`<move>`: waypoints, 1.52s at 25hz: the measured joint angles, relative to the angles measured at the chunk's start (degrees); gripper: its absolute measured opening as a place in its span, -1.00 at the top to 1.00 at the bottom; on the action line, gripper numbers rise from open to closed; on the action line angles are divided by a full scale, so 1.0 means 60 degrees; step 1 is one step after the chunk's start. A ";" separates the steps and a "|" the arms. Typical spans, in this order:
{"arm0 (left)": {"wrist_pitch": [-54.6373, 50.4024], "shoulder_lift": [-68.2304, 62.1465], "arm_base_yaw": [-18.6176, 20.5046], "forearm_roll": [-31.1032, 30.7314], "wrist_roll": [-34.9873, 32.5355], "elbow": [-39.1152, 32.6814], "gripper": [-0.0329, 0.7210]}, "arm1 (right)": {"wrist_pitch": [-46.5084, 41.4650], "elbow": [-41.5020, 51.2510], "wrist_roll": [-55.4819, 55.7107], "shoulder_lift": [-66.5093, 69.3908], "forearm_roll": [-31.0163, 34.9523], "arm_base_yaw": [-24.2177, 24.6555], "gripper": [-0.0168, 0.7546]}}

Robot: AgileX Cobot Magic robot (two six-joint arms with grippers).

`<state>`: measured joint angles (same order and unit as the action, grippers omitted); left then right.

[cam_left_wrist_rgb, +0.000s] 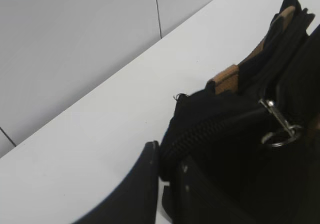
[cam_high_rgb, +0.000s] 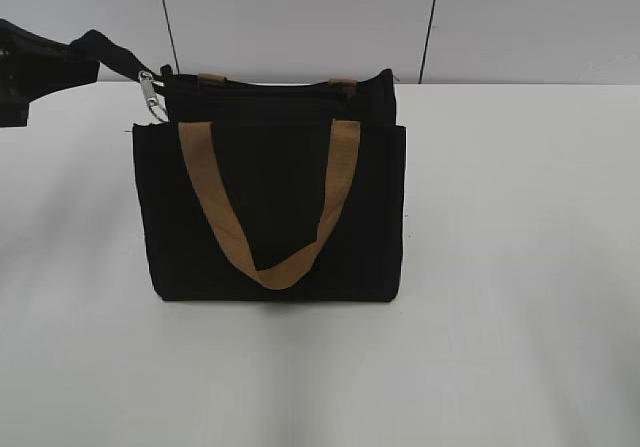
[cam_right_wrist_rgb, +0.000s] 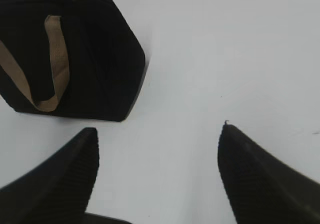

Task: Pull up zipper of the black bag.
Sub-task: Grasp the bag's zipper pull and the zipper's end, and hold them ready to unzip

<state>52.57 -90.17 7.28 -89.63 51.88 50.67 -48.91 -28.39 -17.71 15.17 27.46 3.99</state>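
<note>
The black bag [cam_high_rgb: 270, 207] stands upright mid-table, with tan strap handles hanging down its front. Its silver zipper pull [cam_high_rgb: 150, 94] hangs at the top left corner of the bag. My left gripper [cam_high_rgb: 88, 59] reaches in from the upper left. In the left wrist view it [cam_left_wrist_rgb: 167, 159] is shut on the black fabric end of the zip line [cam_left_wrist_rgb: 200, 131], and the zipper pull [cam_left_wrist_rgb: 277, 126] with its ring lies beyond the fingers, not gripped. My right gripper [cam_right_wrist_rgb: 159, 134] is open and empty above the bare table, to the right of the black bag [cam_right_wrist_rgb: 95, 58]. It is out of the exterior view.
The white table [cam_high_rgb: 520, 267] runs around the bag, with a pale panelled wall [cam_high_rgb: 300, 17] right behind it.
</note>
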 joint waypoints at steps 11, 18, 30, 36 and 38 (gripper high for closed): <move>0.0245 0.0020 0.0000 0.0077 0.0211 0.0000 0.85 | 0.0406 -0.3381 -0.3597 0.6477 0.2140 -0.1604 -0.45; 0.0407 0.0020 0.0000 0.0077 0.0235 0.0000 0.85 | 0.2785 -0.5297 -0.2689 0.9703 0.0799 -0.5707 -0.33; 0.0660 0.0020 0.0000 0.1539 0.0242 0.0000 0.85 | 0.5446 -0.7776 -0.2425 1.3877 0.0492 -0.8275 0.26; 0.0911 0.0020 0.0000 0.1572 0.0242 0.0000 0.85 | 0.5525 -0.8620 -0.2414 1.4875 0.0506 -0.8296 0.29; 0.0940 0.0020 0.0000 0.1572 0.0242 0.0000 0.85 | 0.5585 -0.8788 -0.2414 1.5080 0.0598 -0.8296 0.32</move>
<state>58.20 -90.05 7.28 -80.20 53.33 50.67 -15.40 -81.12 -32.20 105.65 31.05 -45.78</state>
